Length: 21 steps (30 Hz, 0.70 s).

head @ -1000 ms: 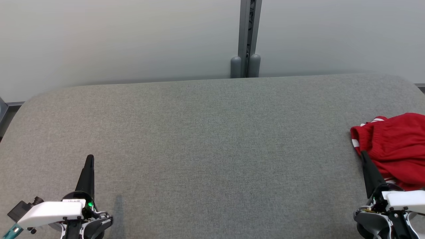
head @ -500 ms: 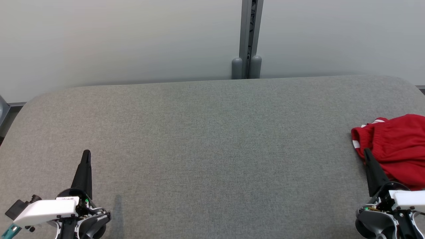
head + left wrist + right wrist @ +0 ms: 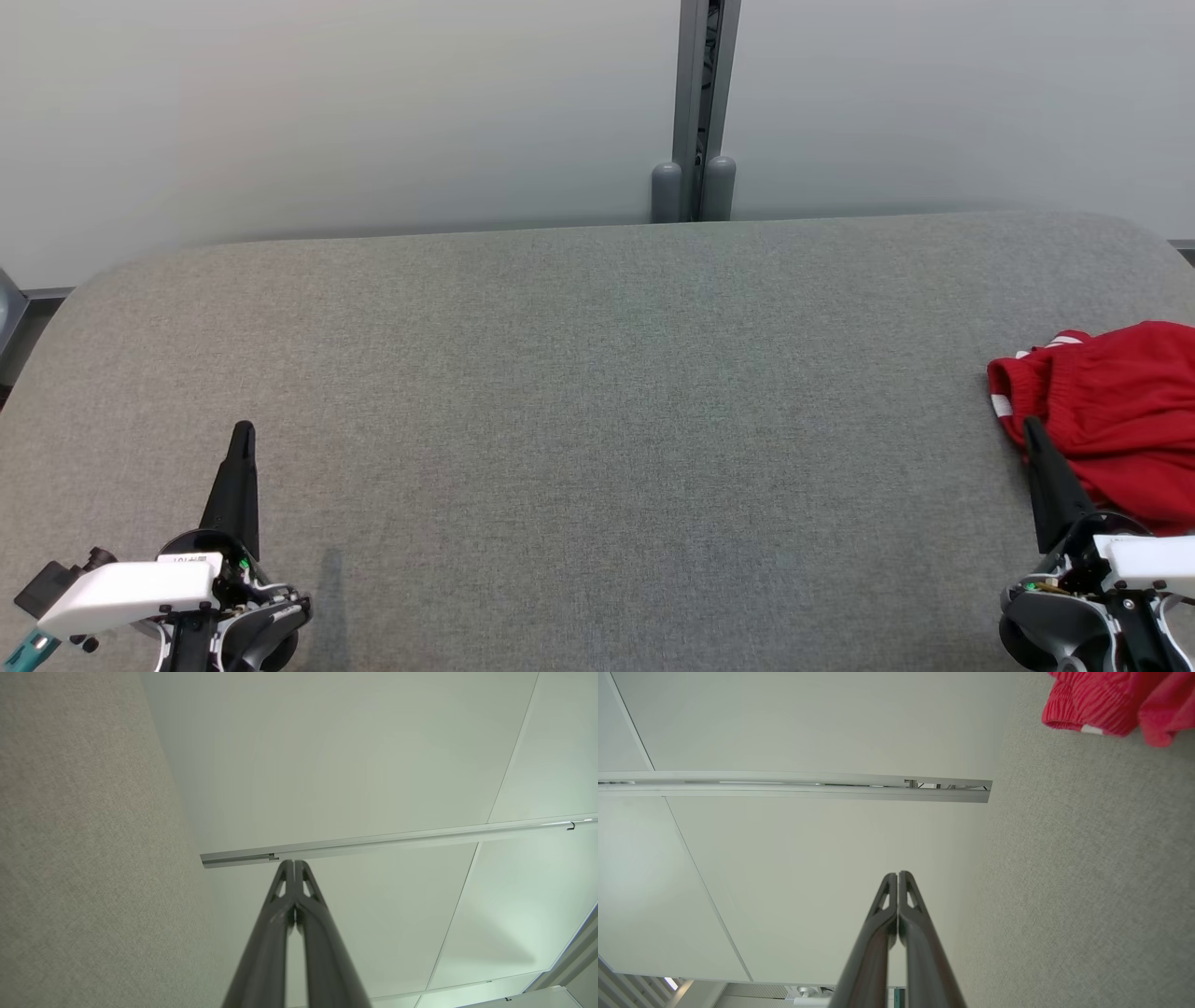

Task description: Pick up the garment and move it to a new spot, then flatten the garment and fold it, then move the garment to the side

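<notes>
- Now, both pincers sit low at our near edge. The left pincer (image 3: 241,437) has its fingers (image 3: 273,942) pressed together on nothing, and the right pincer (image 3: 1031,431) is likewise closed and empty.
- The garment (image 3: 1116,411) lies in a red heap on the table (image 3: 597,373), just beside the right pincer's tip, on its outer side and a little ahead of it. Part of the heap runs past the head view's edge. It is well apart from the left pincer, across the table.
- From the head, the right finger overlaps the heap's near edge, and we cannot tell whether it touches. The right wrist view shows the cloth ahead and off to one side, not between the fingers.
- We judge the garment light, soft and floppy. It should sag and trail when lifted, will not break, and may drag on the woven table.
- A gathered band (image 3: 1083,700) faces the right pincer. We reckon it is thicker and firmer than the rest, so it is the best place to take hold.
- To take it, the right pincer would have to open, swing outward and come down over that band. A pinch on top of the heap would likely lift one layer only.
- For flattening we would want the left pincer on the band's far end, which is hidden.
</notes>
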### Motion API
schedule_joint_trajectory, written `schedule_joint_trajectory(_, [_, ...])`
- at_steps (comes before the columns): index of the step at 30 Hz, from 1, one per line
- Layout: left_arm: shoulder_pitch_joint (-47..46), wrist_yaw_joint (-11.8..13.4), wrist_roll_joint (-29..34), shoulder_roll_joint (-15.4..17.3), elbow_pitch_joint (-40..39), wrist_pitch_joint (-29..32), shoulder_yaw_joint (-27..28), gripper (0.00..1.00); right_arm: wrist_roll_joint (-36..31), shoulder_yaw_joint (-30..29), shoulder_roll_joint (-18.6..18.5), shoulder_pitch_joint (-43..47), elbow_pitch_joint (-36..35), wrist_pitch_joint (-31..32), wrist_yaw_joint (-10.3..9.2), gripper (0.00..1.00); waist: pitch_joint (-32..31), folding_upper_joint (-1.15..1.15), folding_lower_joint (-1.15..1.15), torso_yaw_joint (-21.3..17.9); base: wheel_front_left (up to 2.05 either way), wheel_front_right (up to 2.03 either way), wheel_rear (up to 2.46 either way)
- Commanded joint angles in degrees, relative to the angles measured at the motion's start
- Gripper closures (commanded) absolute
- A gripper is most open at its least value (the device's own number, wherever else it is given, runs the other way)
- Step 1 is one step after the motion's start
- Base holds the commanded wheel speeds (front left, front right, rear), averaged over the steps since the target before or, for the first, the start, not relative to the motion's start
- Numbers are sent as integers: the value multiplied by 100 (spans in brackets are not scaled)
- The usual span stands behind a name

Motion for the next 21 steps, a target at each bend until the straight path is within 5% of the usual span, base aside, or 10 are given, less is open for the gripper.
schedule_joint_trajectory(1, [-72,-25,-8,28,-13,22,25,100,14,-8,-52,54,-22,22,2,100,0,0,0,0,0,0,0])
schedule_joint_trajectory(21, [-72,-25,-8,28,-14,21,24,100,14,-8,-52,54,-22,22,2,100,0,0,0,0,0,0,0])
